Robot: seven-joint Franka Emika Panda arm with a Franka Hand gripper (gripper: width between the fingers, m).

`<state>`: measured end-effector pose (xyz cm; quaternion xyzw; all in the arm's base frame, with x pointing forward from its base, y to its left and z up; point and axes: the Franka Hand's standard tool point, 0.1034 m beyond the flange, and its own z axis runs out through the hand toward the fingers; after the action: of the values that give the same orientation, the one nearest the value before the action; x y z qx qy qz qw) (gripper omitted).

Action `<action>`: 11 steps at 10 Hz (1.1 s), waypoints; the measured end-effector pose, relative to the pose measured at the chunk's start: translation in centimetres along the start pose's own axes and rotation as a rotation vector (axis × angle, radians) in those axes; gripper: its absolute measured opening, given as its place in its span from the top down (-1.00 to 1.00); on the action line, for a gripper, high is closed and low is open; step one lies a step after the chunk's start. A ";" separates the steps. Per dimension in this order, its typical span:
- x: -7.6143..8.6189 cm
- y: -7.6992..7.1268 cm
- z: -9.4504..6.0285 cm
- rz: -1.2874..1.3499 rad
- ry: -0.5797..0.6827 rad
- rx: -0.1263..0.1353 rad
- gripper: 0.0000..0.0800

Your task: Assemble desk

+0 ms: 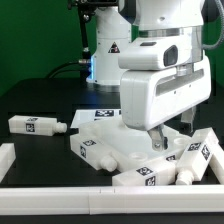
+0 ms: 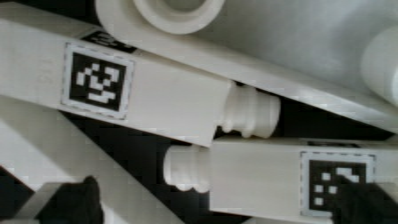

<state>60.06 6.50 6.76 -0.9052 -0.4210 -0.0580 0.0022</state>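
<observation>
On the dark surface (image 1: 40,150), in the exterior view: tabletop panel (image 1: 105,148) lying at centre, lone leg (image 1: 35,125) well apart toward that view's left, other legs (image 1: 190,160) along the panel's near side, from left of centre to the right, gripper (image 1: 163,142) low over them. In the wrist view: two tagged legs (image 2: 125,90) lying close together, threaded ends showing, gripper fingers (image 2: 71,200) spread apart, pinching nothing.
</observation>
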 end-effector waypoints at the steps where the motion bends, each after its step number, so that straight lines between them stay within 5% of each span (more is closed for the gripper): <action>1: -0.1 -0.1 0.1 0.013 0.004 0.005 -0.62; 4: -0.5 0.4 -0.3 0.029 -0.007 0.014 -0.62; 5: -0.8 1.5 -1.7 0.074 -0.013 0.026 -0.62; 7: -0.1 2.4 -3.0 0.255 -0.010 0.027 -0.62; 9: 1.0 2.4 -3.8 0.490 -0.041 0.055 -0.62; 11: 0.5 2.4 -3.3 0.379 0.002 0.020 -0.62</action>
<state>61.85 5.17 10.24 -0.9682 -0.2434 -0.0532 0.0222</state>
